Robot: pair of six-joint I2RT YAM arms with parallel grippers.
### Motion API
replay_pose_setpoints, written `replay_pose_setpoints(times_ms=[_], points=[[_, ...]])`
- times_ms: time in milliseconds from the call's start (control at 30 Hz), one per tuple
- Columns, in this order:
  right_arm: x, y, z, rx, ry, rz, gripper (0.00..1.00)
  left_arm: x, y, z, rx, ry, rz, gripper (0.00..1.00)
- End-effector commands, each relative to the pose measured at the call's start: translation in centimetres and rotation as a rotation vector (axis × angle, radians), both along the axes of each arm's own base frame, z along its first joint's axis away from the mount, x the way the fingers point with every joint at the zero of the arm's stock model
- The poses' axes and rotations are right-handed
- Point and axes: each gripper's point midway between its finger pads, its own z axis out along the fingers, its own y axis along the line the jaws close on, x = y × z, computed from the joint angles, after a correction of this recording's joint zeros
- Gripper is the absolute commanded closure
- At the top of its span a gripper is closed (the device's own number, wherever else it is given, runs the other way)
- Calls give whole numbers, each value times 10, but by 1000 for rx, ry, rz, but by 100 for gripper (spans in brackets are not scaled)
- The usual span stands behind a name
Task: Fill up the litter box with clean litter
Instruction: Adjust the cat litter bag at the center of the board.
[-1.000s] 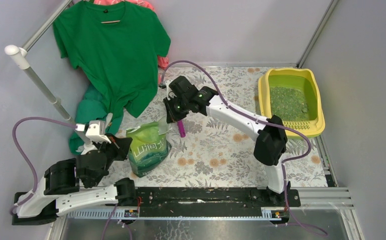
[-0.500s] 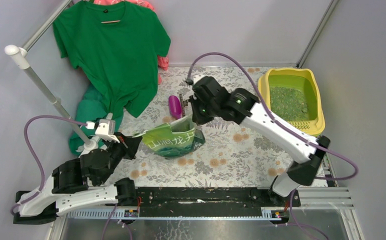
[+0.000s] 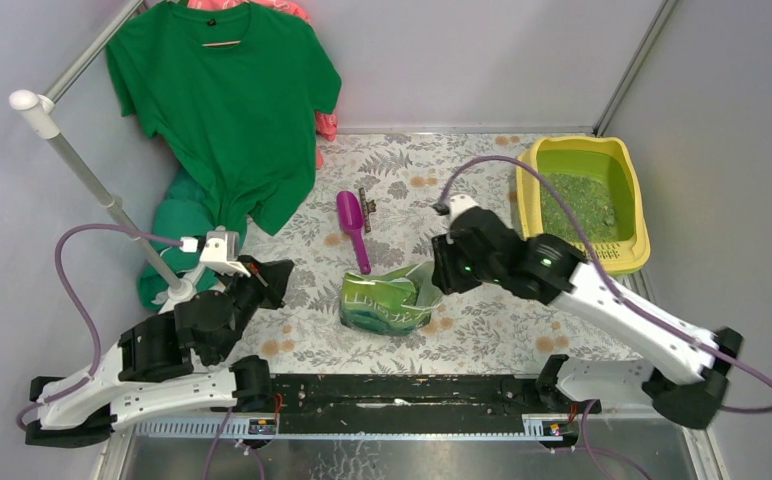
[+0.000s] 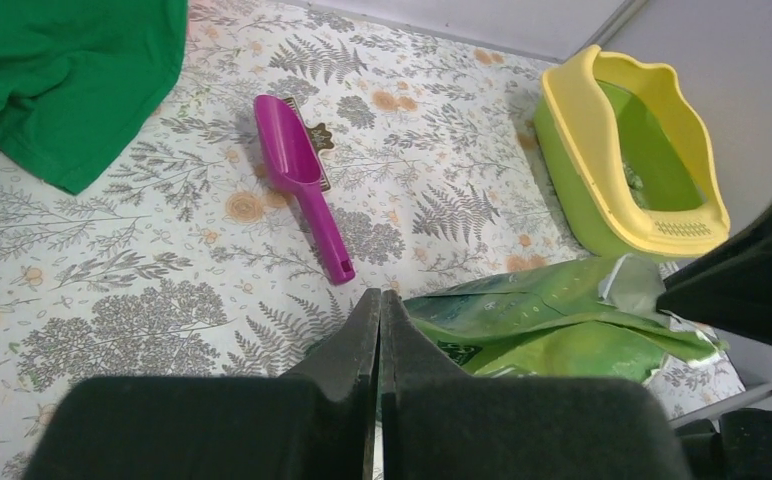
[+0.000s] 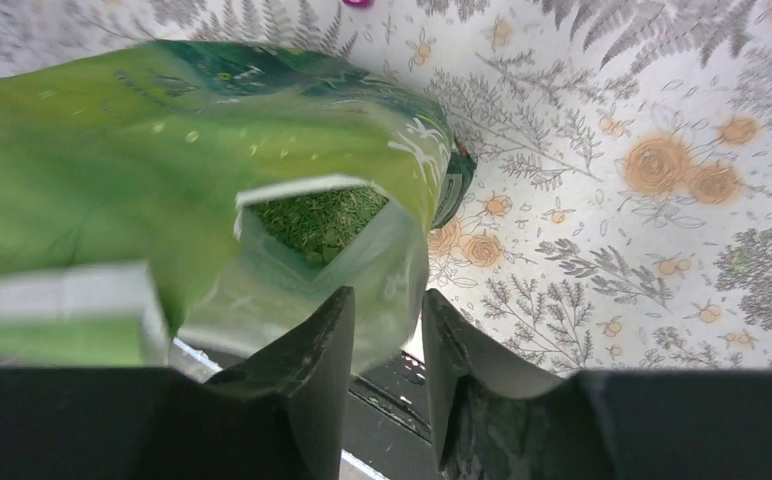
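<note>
The yellow litter box (image 3: 528, 195) stands at the back right with green litter (image 3: 574, 205) covering part of its floor; it also shows in the left wrist view (image 4: 652, 235). The glossy green bag (image 3: 387, 298) lies on its side at the table's middle, its open mouth toward my right gripper (image 3: 440, 275). In the right wrist view the jaws (image 5: 387, 295) stand apart at the bag's mouth edge (image 5: 292, 300), and the bag is blurred. Green litter (image 5: 317, 215) shows inside. My left gripper (image 3: 280, 275) is shut and empty, left of the bag (image 4: 552, 320).
A purple scoop (image 3: 352, 225) lies behind the bag, also in the left wrist view (image 4: 307, 185). A green T-shirt (image 3: 222, 100) hangs at the back left by a white rack pole (image 3: 82, 170). A black rail (image 3: 412, 390) runs along the near edge.
My right arm has dragged the bag from the left toward the middle right. The bag went from upright to lying down. The jaws now stand apart. My left gripper stayed shut on the left.
</note>
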Motion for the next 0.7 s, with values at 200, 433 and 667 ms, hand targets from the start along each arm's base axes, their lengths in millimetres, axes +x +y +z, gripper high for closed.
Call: replay_pose_setpoints(times_ms=[200,433,667], points=[[-2,-34,41,108,-188,-40,43,-11,-53,-2,-13,57,-187,68],[-23,-35,37,254,-298,110,26,-27,-83,-18,24,90,-348,45],[-29,-34,46,269,-361,201,4,-28,-83,-4,2,-5,-394,1]])
